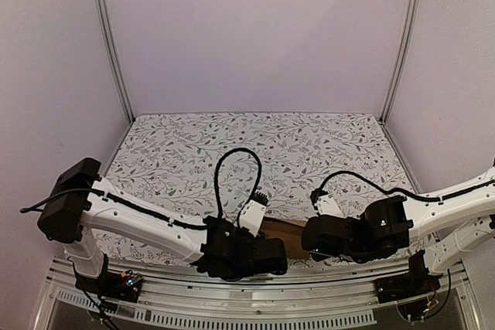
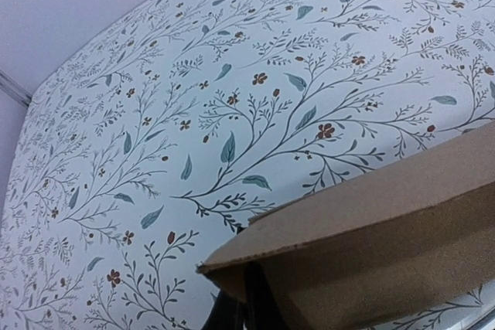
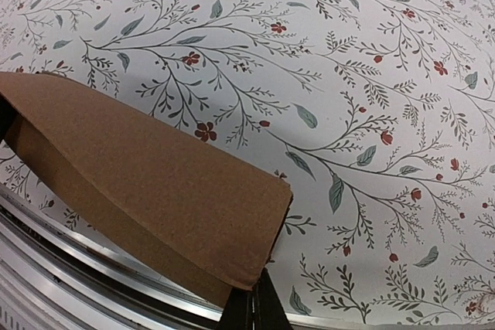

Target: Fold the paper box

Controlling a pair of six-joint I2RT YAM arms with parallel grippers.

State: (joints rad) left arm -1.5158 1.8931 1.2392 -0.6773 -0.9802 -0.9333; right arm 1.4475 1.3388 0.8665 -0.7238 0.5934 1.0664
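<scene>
The paper box (image 1: 289,234) is a brown cardboard piece held low over the table's near edge, between my two wrists. In the left wrist view the paper box (image 2: 371,229) fills the lower right as a folded panel. My left gripper (image 2: 251,287) is shut on it from below, its dark fingers half hidden under the corner. In the right wrist view the paper box (image 3: 147,179) stretches out to the left. My right gripper (image 3: 260,291) is shut on its near corner, fingers pressed together. From above, the left gripper (image 1: 272,255) and the right gripper (image 1: 308,242) sit at the piece's two ends.
The floral-patterned table (image 1: 255,144) stretches away behind the box. A metal rail (image 3: 93,268) runs along the near edge just under it. White walls and two upright posts (image 1: 112,44) close in the back and sides. A black cable (image 1: 232,168) loops above the left wrist.
</scene>
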